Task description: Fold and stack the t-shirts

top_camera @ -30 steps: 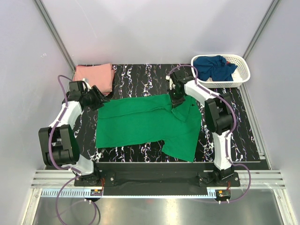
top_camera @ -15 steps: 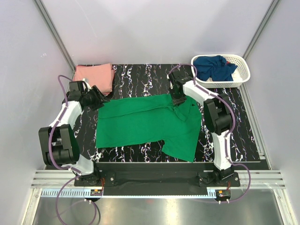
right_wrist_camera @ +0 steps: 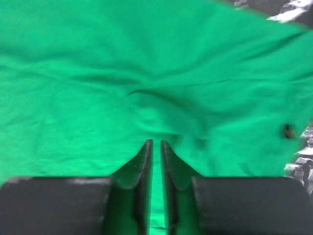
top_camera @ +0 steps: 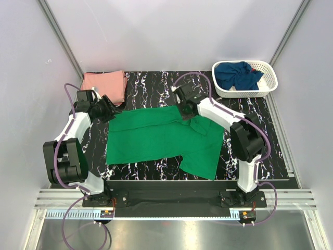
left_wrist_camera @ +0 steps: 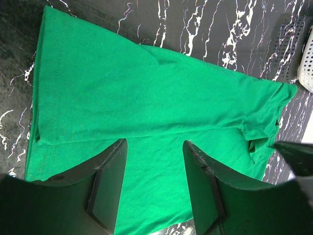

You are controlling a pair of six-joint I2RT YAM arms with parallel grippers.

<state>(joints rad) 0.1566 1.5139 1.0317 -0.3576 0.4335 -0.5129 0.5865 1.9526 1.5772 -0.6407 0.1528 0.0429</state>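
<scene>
Right tool sits empty above green t-shirt (top_camera: 151, 138); left tool (left_wrist_camera: 154, 146) gapes apart.

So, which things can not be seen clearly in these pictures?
- Right wrist view: blur hides the fine detail of the green shirt.
- Top view: the navy shirt covers whatever lies under it in the basket.
- Top view: the left arm covers part of the pink shirt's near edge.

No legible text, label, brand, number or sign appears in any view. A small dark mark (right_wrist_camera: 288, 130) on the green t-shirt (right_wrist_camera: 146, 73), right of the right end effector (right_wrist_camera: 156, 147), is too blurred to read.
</scene>
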